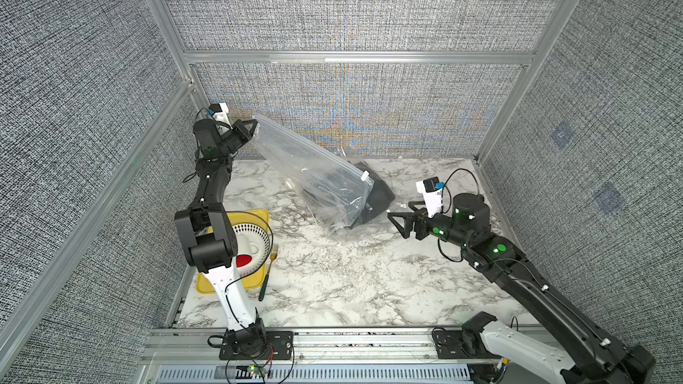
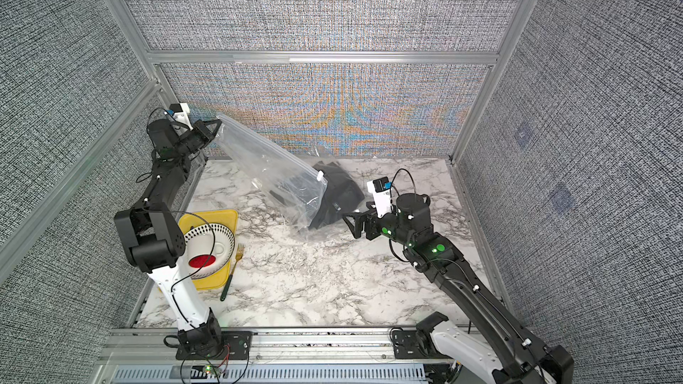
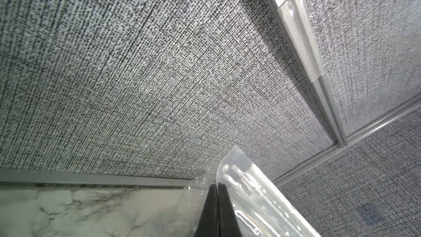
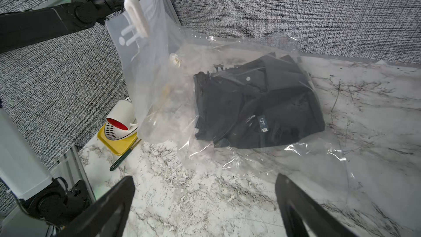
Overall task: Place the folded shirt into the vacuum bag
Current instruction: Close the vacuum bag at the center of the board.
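The folded shirt (image 4: 262, 110), dark, lies on the counter (image 1: 351, 282) near the back wall, at the low end of the vacuum bag (image 1: 295, 156). The right wrist view shows clear plastic over and in front of it. In both top views, part of the shirt (image 2: 342, 193) shows dark past the bag's zip edge, so whether it is wholly inside cannot be told.

The right wrist view shows the small round white valve (image 4: 175, 59) and a small tag (image 4: 264, 124) on the shirt, its marks too small to read. A white slider clip (image 1: 365, 176) sits on the zip edge.

The left tool (image 1: 253, 125) is closed on the bag's upper corner and holds it raised by the back left corner. In the left wrist view its fingers (image 3: 214, 201) meet on the plastic. The right tool (image 4: 205, 178) gapes wide and empty, near the shirt but apart from it.

The marble counter in front of the bag gives open room. A yellow tray (image 1: 207, 282) with a dotted plate (image 1: 257, 245) sits at the left edge, a fork (image 1: 268, 271) beside it.
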You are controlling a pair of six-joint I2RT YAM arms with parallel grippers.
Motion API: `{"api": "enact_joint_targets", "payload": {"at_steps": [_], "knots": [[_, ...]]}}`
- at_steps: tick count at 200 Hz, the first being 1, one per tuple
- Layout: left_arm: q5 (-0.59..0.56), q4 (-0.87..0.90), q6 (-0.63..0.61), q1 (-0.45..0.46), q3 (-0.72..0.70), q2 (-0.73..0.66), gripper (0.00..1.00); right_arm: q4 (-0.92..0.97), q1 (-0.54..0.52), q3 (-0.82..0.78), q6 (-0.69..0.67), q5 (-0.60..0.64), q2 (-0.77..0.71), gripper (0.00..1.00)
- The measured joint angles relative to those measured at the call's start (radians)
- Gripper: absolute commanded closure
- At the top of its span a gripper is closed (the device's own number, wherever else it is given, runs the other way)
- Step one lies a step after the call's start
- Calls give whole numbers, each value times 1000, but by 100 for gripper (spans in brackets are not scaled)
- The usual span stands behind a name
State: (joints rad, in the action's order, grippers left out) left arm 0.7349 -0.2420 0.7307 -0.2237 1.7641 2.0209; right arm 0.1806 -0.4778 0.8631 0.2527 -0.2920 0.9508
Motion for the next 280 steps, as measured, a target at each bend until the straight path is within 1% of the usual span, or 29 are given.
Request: {"api": "enact_joint_targets", "payload": {"at_steps": [11, 16, 18, 20, 26, 30, 37, 40, 43, 46, 49, 65, 67, 70, 72, 101, 136, 143, 146, 173, 174, 176, 180, 206, 234, 258, 280], "knots": [[-28, 69, -29, 2, -10, -27, 100, -16, 14, -24, 3, 1, 0, 1], [-40, 103, -43, 3, -14, -42, 98, -26, 21, -34, 5, 2, 0, 1], [-48, 121, -51, 3, -16, -51, 87, -28, 23, -37, 6, 2, 1, 1], [-53, 132, -55, 3, -17, -56, 79, -30, 26, -40, 6, 3, 2, 1], [-66, 174, -77, 4, -19, -77, 71, -36, 32, -50, 6, 3, 5, 1], [-74, 194, -87, 5, -19, -88, 67, -46, 36, -58, 8, 2, 6, 1], [-101, 240, -119, 5, -19, -114, 64, -64, 43, -74, 9, 2, 9, 1], [-111, 255, -127, 6, -19, -122, 61, -68, 47, -80, 9, 2, 11, 1], [-126, 275, -133, 6, -18, -133, 55, -71, 48, -87, 9, 0, 13, 1], [-137, 297, -140, 6, -18, -143, 48, -74, 51, -93, 9, -1, 17, 1], [-148, 319, -151, 5, -18, -153, 44, -76, 54, -97, 9, -2, 20, 1], [-200, 417, -194, 3, -18, -201, 41, -84, 67, -111, 9, -8, 38, 1], [-207, 431, -201, 3, -19, -209, 39, -85, 68, -112, 9, -8, 40, 1], [-215, 445, -208, 4, -21, -217, 31, -87, 69, -113, 9, -9, 42, 1], [-220, 455, -212, 4, -23, -223, 30, -90, 72, -114, 9, -10, 45, 1], [-301, 577, -269, 7, -80, -334, 28, -126, 93, -132, 7, -27, 63, 1], [-407, 653, -308, 16, -162, -483, 27, -159, 108, -150, 5, -36, 72, 1], [-426, 663, -312, 21, -176, -512, 17, -161, 110, -151, 5, -39, 76, 1], [-437, 668, -315, 25, -182, -527, 15, -163, 110, -151, 5, -39, 78, 1], [-508, 700, -335, 72, -233, -651, 13, -191, 110, -167, 1, -46, 85, 1], [-509, 700, -335, 74, -234, -656, 8, -192, 110, -167, 1, -46, 86, 1], [-512, 701, -337, 81, -239, -667, 3, -195, 110, -169, 1, -46, 87, 1], [-521, 701, -340, 94, -248, -685, 0, -198, 110, -172, 1, -46, 88, 1], [-568, 710, -360, 174, -326, -785, 0, -215, 111, -181, -2, -49, 97, 1], [-613, 723, -365, 241, -422, -867, 0, -216, 111, -182, -6, -48, 98, 1], [-636, 729, -368, 282, -500, -951, 0, -214, 111, -179, -13, -23, 79, 1], [-658, 717, -372, 307, -590, -1069, 0, -209, 110, -160, -25, 12, 42, 1]]}}
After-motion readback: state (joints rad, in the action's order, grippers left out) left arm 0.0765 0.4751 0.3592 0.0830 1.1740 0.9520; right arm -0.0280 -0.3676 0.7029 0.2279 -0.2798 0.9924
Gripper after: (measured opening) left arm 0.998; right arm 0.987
